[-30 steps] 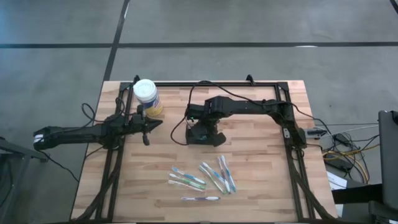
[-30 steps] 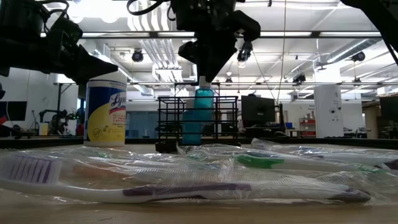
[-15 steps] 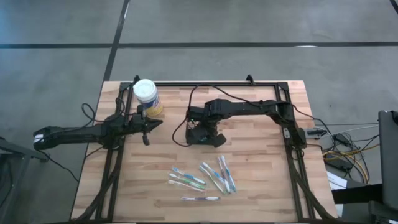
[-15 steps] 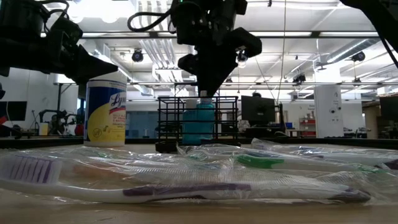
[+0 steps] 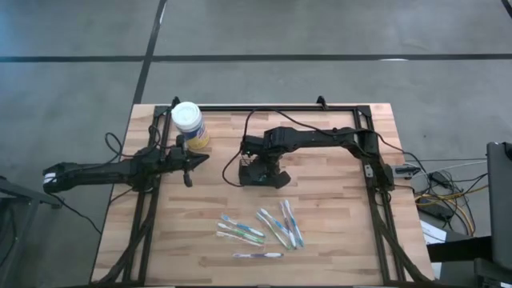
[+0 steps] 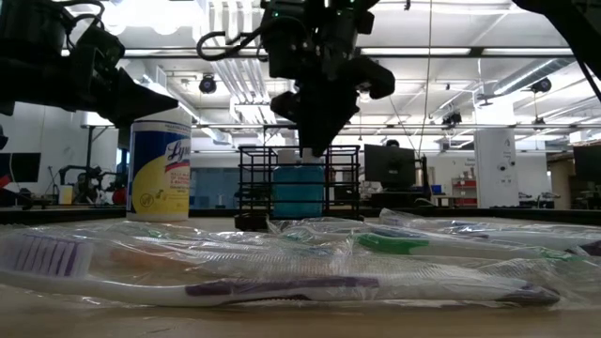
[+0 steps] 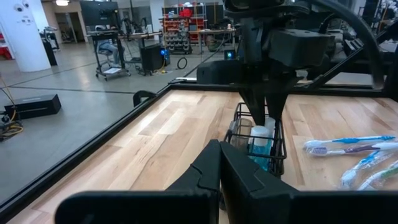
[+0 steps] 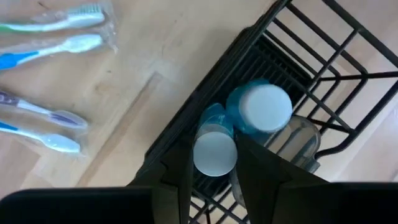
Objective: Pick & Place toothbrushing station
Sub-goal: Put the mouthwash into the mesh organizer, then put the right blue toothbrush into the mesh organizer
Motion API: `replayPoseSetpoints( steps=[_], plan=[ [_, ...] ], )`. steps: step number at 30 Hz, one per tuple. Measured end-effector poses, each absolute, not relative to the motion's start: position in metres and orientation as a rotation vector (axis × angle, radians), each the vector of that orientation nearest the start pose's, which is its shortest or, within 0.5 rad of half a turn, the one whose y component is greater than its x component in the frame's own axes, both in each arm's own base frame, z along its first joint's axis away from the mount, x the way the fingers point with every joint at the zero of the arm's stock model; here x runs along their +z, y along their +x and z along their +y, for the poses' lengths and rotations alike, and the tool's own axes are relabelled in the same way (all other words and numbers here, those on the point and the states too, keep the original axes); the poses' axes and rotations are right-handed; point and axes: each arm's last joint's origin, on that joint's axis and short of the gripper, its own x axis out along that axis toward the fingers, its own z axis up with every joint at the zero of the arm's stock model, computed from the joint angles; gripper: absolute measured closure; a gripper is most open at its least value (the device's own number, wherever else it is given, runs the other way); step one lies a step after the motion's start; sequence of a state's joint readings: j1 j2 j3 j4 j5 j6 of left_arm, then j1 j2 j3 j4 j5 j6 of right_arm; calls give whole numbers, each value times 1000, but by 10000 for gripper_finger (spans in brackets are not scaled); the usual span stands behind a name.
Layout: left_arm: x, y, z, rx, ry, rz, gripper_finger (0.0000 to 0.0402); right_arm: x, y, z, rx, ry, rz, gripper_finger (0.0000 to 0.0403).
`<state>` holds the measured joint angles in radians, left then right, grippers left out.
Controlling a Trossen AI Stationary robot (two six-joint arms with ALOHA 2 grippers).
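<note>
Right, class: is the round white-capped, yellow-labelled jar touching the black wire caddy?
Apart. The high view shows bare wooden table between the round white-capped, yellow-labelled jar and the black wire caddy.

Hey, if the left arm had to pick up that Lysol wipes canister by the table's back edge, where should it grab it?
Probably around the yellow-labelled body of the Lysol wipes canister, just below its white cap, coming in level from the side. It stands upright and round, so the fingers can close across its width. The left gripper already hangs beside it; the wire caddy stands well clear.
</note>
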<state>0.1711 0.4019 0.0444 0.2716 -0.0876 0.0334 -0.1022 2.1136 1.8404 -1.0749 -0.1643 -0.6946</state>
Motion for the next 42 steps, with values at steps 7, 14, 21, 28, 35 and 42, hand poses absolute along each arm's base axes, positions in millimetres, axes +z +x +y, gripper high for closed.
replayPoseSetpoints(
  steps=[7, 14, 21, 28, 35, 42],
  plan=[
    [168, 121, 24, 258, 36, 97, 394, 231, 430, -41, 502, -409, 1236, 310],
    [168, 121, 24, 258, 43, 100, 394, 234, 432, -41, 493, -415, 1222, 294],
    [167, 121, 24, 259, 42, 113, 394, 235, 432, -41, 480, -400, 1225, 235],
    [167, 121, 24, 259, 42, 112, 394, 235, 432, -40, 474, -391, 1227, 216],
    [167, 121, 24, 259, 42, 112, 394, 260, 431, -33, 465, -375, 1228, 211],
    [167, 121, 24, 260, 38, 111, 394, 316, 427, -32, 394, -331, 1165, 211]
  ],
)
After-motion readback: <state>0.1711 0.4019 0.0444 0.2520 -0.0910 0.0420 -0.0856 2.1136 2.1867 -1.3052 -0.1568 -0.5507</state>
